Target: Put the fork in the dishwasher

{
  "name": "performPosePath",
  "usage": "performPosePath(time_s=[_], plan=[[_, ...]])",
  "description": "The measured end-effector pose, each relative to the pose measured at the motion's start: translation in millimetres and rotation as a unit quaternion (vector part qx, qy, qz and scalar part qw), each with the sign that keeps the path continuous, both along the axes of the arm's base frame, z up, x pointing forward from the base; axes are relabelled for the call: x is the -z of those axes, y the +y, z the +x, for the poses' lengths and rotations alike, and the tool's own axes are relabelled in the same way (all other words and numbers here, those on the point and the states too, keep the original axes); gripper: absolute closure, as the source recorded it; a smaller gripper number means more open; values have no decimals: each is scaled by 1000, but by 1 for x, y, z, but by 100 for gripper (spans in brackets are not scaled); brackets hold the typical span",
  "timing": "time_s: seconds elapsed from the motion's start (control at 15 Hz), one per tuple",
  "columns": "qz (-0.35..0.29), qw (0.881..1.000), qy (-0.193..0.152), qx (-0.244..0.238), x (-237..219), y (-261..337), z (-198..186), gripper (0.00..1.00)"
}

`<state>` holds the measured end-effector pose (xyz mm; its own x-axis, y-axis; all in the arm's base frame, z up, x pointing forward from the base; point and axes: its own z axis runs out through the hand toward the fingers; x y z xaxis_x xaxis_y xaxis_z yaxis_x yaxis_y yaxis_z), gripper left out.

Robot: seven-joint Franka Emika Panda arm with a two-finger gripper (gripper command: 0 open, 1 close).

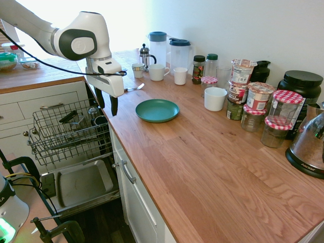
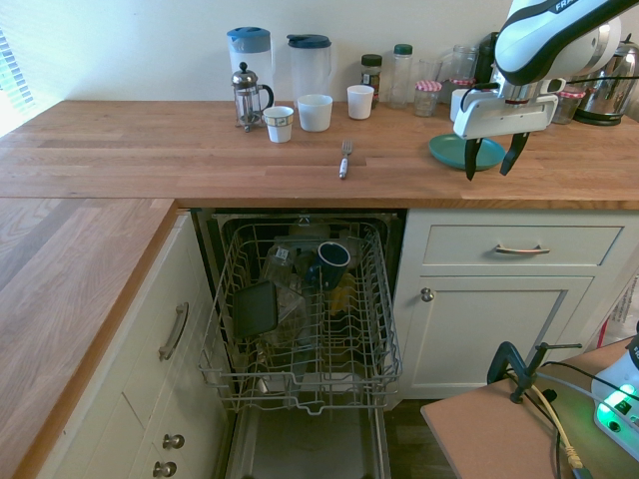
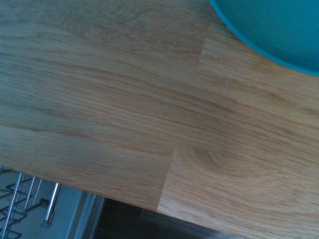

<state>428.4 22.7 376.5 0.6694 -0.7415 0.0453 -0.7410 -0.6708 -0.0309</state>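
Fork (image 2: 345,160) lies on the wooden tabletop (image 1: 202,167) to one side of the teal plate (image 1: 157,111), on the cups' side, tines towards the wall and handle towards the front edge. That probably suits a grasp from above, with only a short carry down to the rack.

The fingers (image 2: 514,154) are spread with nothing between them, above the front edge by the plate rather than over the fork; likely they need to shift sideways first. Below the plate's level and off to its fork side, the wire rack (image 2: 391,339) of the dishwasher is pulled out, presumably to receive things from above. It already holds a dark mug (image 2: 333,261).

Some things are hard to make out — the clear items beneath that mug blur together, and the wrist view cuts off the plate and leaves out the fork altogether. The first exterior view partly loses the fork's handle beside the arm.
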Motion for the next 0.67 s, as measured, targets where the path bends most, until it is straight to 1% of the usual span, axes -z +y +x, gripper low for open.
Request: performPosePath(time_s=[0.2, 0.33, 0.53, 0.67], plan=[[0, 1000, -2, -1, 1, 1, 1, 0], [0, 1000, -12, 0, 1, 8, 4, 0], [3, 999, -31, 18, -7, 32, 18, 0], [11, 998, -45, 41, -20, 54, 36, 0]])
